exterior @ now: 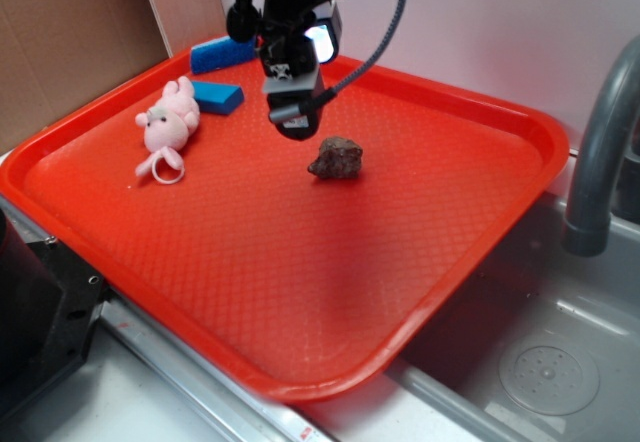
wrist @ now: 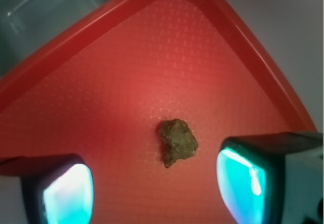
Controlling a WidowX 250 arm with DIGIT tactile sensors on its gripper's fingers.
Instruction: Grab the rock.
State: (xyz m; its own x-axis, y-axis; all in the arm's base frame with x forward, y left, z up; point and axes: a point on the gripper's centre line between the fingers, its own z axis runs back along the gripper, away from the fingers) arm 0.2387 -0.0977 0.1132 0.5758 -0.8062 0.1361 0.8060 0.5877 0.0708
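I have the gripper [wrist: 154, 183] hanging above the tray, jaws spread wide with nothing between them; in the wrist view its two fingers [wrist: 66, 191] glow teal at the bottom corners. From the exterior view the gripper [exterior: 293, 122] sits up and to the left of the rock, not touching it.

The rock [wrist: 177, 142] lies on the tray just ahead of the gap between the fingers, slightly nearer the right one. It is a lumpy brown-grey piece, and in the wrist view its long axis runs from upper left to lower right, with a narrower tip pointing down toward the gripper. In the exterior view the rock [exterior: 336, 157] rests near the tray's middle, toward the far side.

The red tray [exterior: 250, 292] has a fine waffle texture and a raised rim. Well left of the rock lies a pink plush toy [exterior: 165, 127] with a white ring, and beyond it two blue sponge blocks [exterior: 218, 95] near the far-left rim. Right of the tray I see a grey faucet [exterior: 598, 152] over a metal sink [exterior: 545, 362] with a round drain. A pale wall stands behind.
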